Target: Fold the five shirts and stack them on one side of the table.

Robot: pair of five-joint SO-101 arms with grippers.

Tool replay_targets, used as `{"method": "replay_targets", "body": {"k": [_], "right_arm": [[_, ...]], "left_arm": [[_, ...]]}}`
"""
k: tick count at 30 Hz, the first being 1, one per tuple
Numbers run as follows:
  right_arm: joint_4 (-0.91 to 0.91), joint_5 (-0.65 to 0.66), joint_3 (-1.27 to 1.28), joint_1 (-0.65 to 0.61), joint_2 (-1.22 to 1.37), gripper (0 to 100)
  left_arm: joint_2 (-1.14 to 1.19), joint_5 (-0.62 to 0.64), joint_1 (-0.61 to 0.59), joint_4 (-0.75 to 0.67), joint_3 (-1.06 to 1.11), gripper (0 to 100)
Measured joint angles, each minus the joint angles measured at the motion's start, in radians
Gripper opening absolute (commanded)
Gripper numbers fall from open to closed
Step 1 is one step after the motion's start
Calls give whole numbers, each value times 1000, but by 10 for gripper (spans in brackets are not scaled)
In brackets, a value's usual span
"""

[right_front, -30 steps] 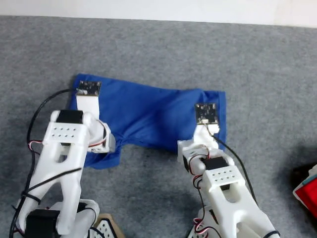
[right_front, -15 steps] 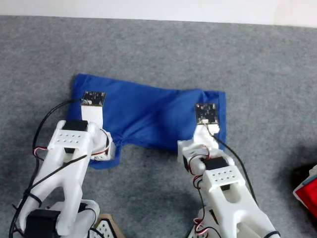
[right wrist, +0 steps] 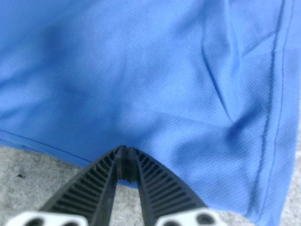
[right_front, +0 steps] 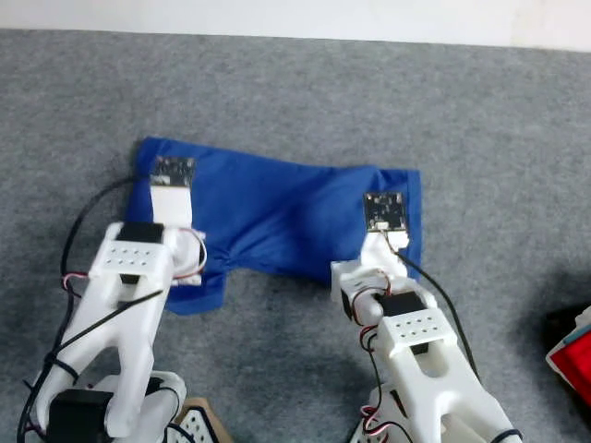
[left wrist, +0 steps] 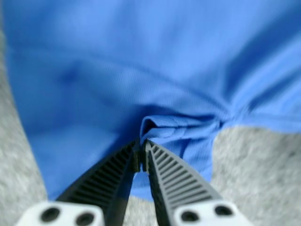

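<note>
Where the high view looks down: the blue shirt (right_front: 277, 217) lies creased across the middle of the table (right_front: 295, 83). My left arm (right_front: 138, 268) is over one end and my right arm (right_front: 406, 323) at the other.
Left wrist view: the left gripper (left wrist: 142, 153) is clamped tight on a small bunched pleat of the blue shirt (left wrist: 141, 56), with grey table (left wrist: 263, 160) just beside it.
Left risk: I judge the bite shallow. On a lift the pleat could slide out, or only one layer might come up.
Right wrist view: the right gripper (right wrist: 126, 162) is pinched together on the near edge of the blue shirt (right wrist: 155, 84), with a stitched hem (right wrist: 275, 94) off to one side.
Right risk: the hold sits at the very rim, so it could pull free if I move my arms unevenly.
Fold risk: if either end lags, the cloth skews and the fold comes out lopsided, which would stack badly.
</note>
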Motion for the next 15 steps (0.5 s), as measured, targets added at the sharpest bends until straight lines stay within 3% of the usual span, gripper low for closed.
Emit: {"method": "replay_targets", "body": {"k": [8, 15], "right_arm": [[0, 0, 0, 0, 0, 7], [-25, 0, 0, 0, 0, 7]], "left_arm": [[0, 0, 0, -6, -160, 27], [34, 0, 3, -196, -198, 30]]}}
